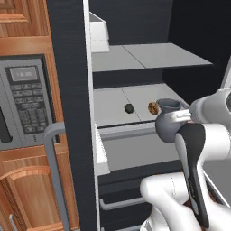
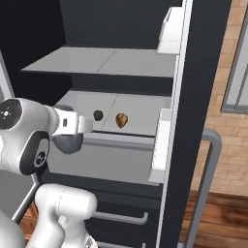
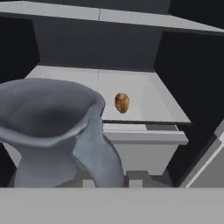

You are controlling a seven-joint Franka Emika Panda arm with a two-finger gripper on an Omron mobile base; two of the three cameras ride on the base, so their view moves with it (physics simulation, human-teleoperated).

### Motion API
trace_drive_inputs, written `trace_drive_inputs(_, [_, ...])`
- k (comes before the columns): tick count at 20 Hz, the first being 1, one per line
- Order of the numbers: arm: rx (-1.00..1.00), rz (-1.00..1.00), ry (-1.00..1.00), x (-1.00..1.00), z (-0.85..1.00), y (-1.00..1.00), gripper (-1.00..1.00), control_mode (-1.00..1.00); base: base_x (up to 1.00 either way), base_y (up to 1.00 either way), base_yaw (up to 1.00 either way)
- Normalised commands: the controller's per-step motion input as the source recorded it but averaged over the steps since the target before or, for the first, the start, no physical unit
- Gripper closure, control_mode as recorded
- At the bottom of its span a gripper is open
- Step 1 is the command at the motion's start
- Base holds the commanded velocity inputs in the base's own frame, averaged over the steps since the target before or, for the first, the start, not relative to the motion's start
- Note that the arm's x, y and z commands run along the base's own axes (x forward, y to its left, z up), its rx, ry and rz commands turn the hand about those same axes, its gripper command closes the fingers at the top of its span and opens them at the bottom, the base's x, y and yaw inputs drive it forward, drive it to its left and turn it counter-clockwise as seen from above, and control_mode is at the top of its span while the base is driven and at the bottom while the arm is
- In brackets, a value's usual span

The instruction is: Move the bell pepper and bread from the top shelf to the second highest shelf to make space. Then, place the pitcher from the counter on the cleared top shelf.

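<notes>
pitcher [image 3: 57,131] – carried at the gripper [image 3: 131,179] before the open fridge | jaws hidden, we cannot tell their grip | bell pepper [image 1: 128,108], bread [image 1: 153,107] on second shelf | top shelf [image 1: 149,56] bare | we judge the jug rigid, smooth, bottom-heavy – hold by handle or neck

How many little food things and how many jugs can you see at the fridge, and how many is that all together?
Small nearly black round bell pepper on the second highest shelf: 1
Small golden-brown lump of bread beside it: 1
Slate-blue pitcher with flared spout, carried at the robot's hand: 1
Total: 3
</notes>
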Motion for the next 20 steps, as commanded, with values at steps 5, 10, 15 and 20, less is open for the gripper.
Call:
trace_drive_inputs(5, [0.00, 0.00, -0.17, -0.20, 0.91, 0.01, 1.00, -1.00, 0.00, 0.00, 0.00])
trace_drive_inputs(10, [0.00, 0.00, -0.13, -0.12, 1.00, 0.00, 1.00, -1.00, 0.00, 0.00, 0.00])
trace_drive_inputs(15, [0.00, -0.03, -0.17, 0.15, 0.44, 0.00, 1.00, -1.00, 0.00, 0.00, 0.00])
trace_drive_inputs(20, [0.00, -0.06, -0.24, 0.30, 0.45, 0.00, 1.00, -1.00, 0.00, 0.00, 0.00])
